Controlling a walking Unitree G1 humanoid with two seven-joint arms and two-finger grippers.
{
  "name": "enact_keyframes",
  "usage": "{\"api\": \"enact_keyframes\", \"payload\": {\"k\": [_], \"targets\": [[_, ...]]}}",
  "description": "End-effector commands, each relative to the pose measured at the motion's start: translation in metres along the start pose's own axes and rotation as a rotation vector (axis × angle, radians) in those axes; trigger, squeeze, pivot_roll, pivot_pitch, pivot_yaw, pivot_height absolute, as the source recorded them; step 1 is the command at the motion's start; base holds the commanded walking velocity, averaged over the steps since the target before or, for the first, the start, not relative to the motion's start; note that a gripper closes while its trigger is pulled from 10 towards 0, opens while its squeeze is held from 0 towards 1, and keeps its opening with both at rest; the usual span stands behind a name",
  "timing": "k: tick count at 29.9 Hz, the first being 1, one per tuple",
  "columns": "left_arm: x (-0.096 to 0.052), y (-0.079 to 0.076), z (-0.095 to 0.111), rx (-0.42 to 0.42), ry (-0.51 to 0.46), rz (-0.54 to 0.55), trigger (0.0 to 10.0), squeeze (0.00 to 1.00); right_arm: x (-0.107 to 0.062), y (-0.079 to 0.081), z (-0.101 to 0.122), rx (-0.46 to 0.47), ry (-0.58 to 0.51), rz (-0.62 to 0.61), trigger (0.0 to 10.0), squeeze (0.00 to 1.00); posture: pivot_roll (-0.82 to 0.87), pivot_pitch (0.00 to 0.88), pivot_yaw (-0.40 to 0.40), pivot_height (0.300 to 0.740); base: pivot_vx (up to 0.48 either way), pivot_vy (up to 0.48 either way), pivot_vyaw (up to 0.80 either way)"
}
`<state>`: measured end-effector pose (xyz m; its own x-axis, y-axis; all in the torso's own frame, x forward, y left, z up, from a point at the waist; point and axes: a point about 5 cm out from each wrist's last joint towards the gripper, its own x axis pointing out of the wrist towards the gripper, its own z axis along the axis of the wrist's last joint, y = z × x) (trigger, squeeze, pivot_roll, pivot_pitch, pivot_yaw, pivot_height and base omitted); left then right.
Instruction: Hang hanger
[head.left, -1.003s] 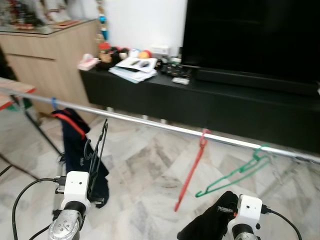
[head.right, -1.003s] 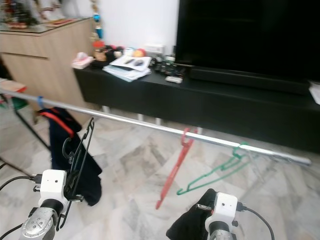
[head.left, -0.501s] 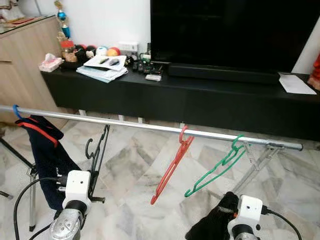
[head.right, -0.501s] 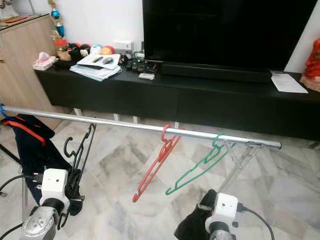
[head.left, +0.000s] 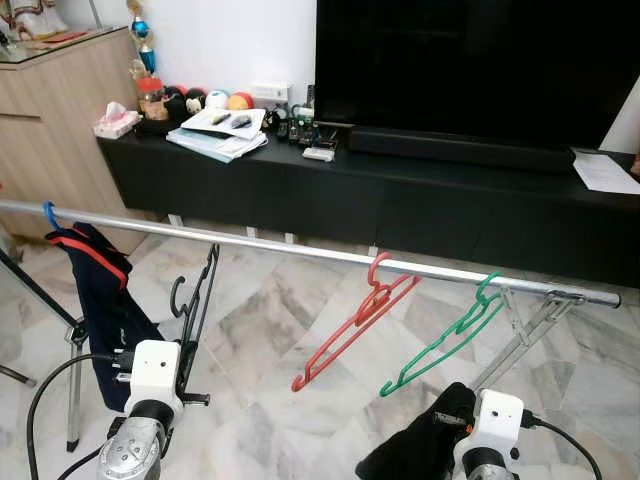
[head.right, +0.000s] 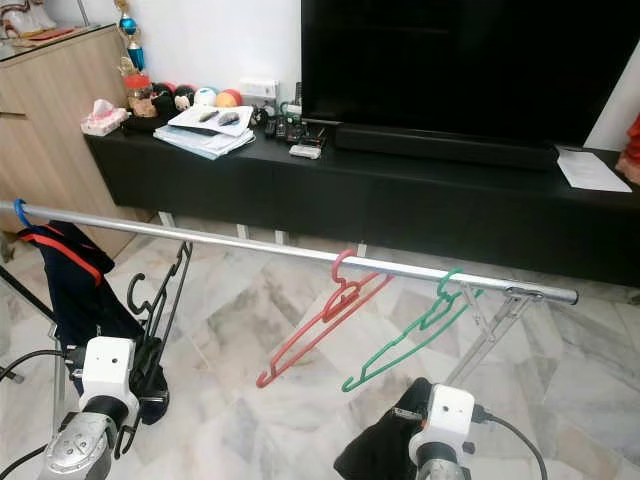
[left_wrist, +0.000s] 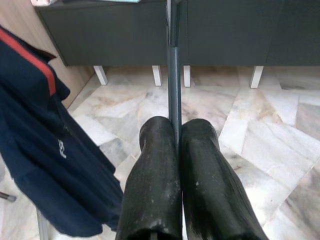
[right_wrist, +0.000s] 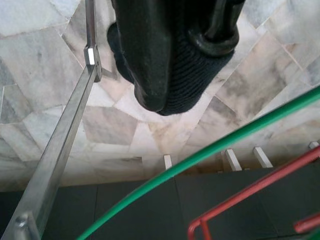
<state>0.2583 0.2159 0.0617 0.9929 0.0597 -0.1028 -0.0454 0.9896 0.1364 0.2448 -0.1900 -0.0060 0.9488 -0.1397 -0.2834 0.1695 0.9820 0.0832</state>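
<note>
1. The left hand (left_wrist: 177, 150) has its two black fingers pressed together on the thin black hanger (head.left: 195, 300).
2. The black hanger stands up tall from the left hand, with its hook sticking out to the left below its top end, just under the silver rail (head.left: 300, 250).
3. The rail runs side to side, a little above and past the hook. So I think the hanger must go up and forward to catch it.
4. The open bit of rail between the dark blue shirt (head.left: 100, 300) and the red hanger (head.left: 350, 325) is nearest the left hand.
5. A green hanger (head.left: 445, 335) hangs farther right.
6. The right hand (right_wrist: 170, 65) hangs low and holds a dark cloth (head.left: 420, 450).
7. The right fingers show, gripping the cloth.
</note>
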Motion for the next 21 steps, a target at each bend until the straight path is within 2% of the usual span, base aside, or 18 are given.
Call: {"api": "enact_keyframes", "payload": {"k": [1,21], "targets": [[-0.0005,0.0021,0.0018,-0.008,-0.005,0.007,10.0,0.00,0.0023,0.0016,0.0066,0.004,-0.028,0.003,10.0,0.00,0.01,0.037,0.010,0.740,-0.285,0.000,0.00],[-0.0005,0.0022,0.0028,-0.011,-0.011,0.012,10.0,0.00,0.0031,0.0023,0.0075,0.003,-0.030,0.001,10.0,0.00,0.02,0.035,0.008,0.740,-0.301,0.000,0.00]]}}
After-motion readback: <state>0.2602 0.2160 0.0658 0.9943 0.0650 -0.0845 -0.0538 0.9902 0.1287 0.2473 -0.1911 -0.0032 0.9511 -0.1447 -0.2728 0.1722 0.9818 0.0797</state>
